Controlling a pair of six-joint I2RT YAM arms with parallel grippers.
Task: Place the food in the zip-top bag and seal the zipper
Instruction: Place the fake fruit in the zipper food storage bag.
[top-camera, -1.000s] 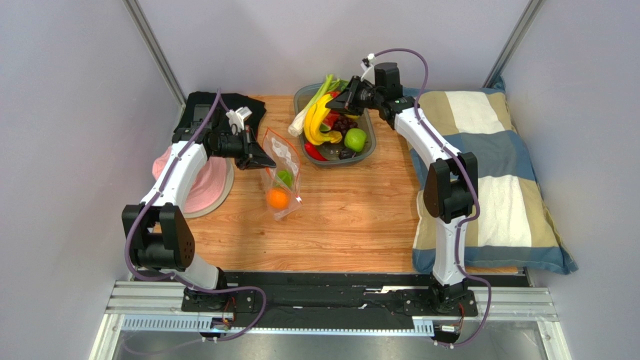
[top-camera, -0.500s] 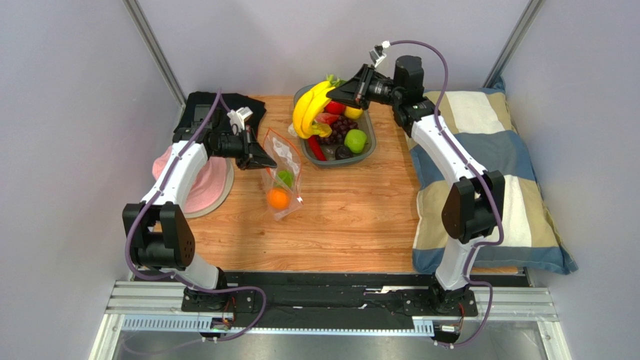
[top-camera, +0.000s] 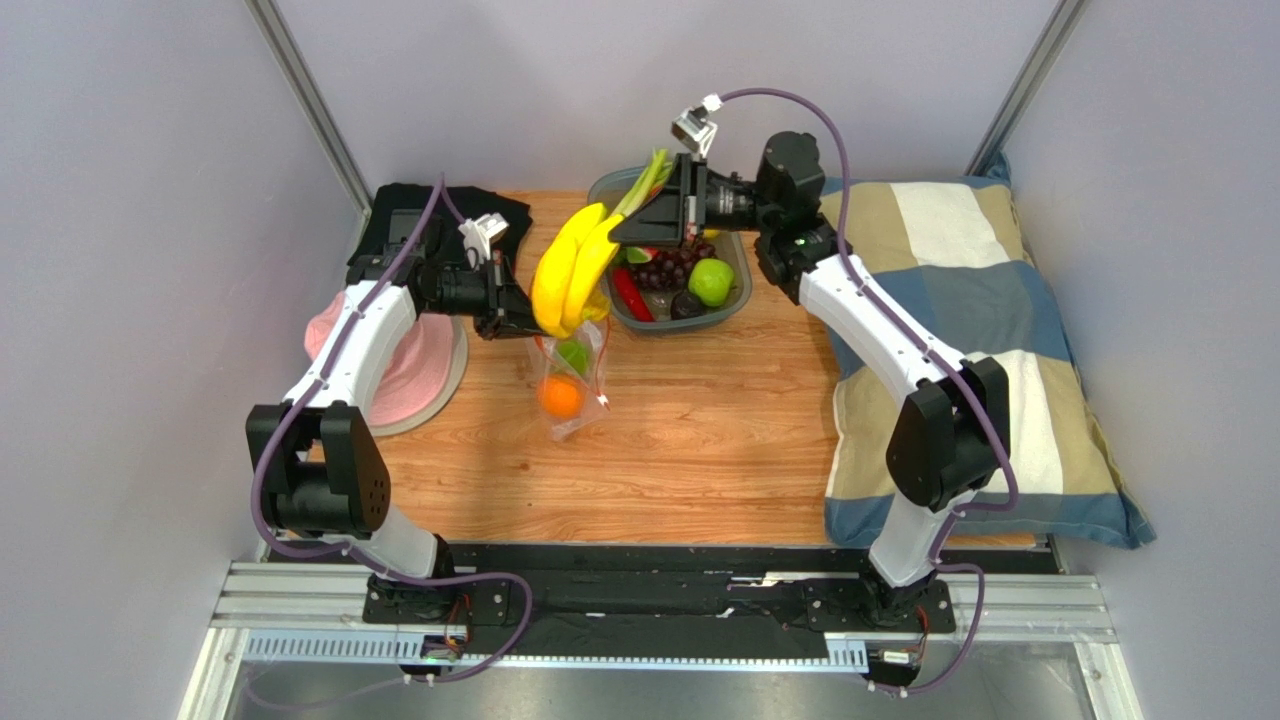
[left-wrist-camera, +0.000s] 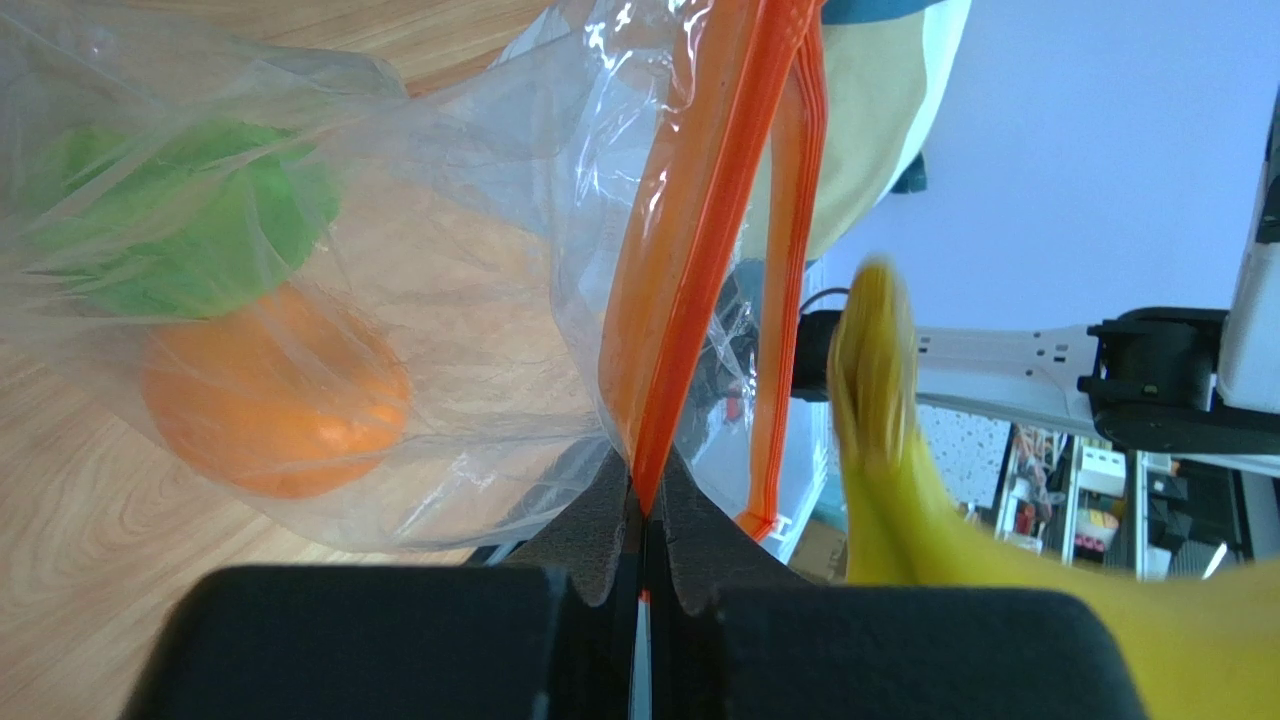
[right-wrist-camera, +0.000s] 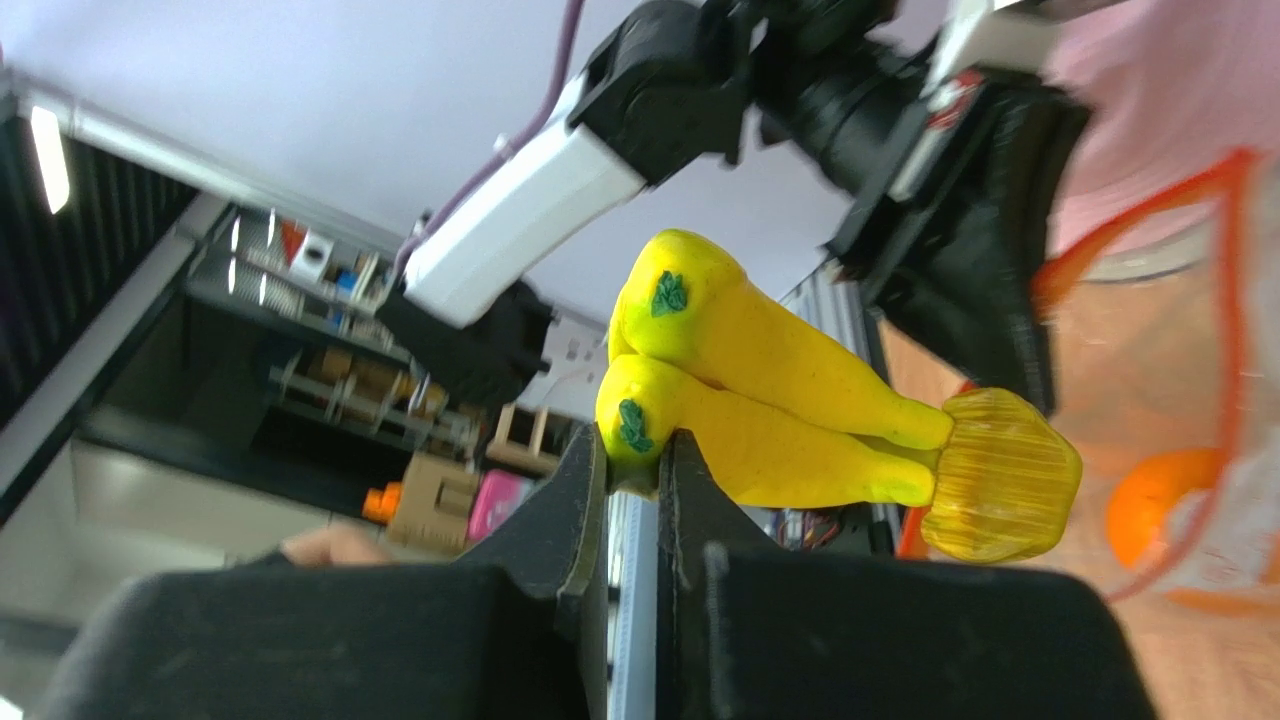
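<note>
The clear zip-top bag (top-camera: 574, 372) stands on the wood table with an orange (top-camera: 558, 396) and a green fruit (top-camera: 571, 356) inside; both show in the left wrist view, the orange (left-wrist-camera: 271, 393) below the green fruit (left-wrist-camera: 173, 225). My left gripper (top-camera: 519, 312) is shut on the bag's orange-red zipper strip (left-wrist-camera: 684, 255), holding the mouth up. My right gripper (top-camera: 628, 228) is shut on the tip of a yellow banana bunch (top-camera: 571, 270), which hangs just above the bag's mouth. The bunch (right-wrist-camera: 781, 398) fills the right wrist view, the bag's rim (right-wrist-camera: 1225, 300) behind it.
A grey tray (top-camera: 739, 305) at the back holds a green apple (top-camera: 711, 281), dark grapes, a red pepper and green stalks. A pink plate (top-camera: 413, 375) and black cloth (top-camera: 436, 210) lie left. A striped pillow (top-camera: 977, 345) lies on the right.
My right gripper lifted the banana bunch out of the tray and carried it left, to over the bag. The left gripper and bag have stayed in place.
</note>
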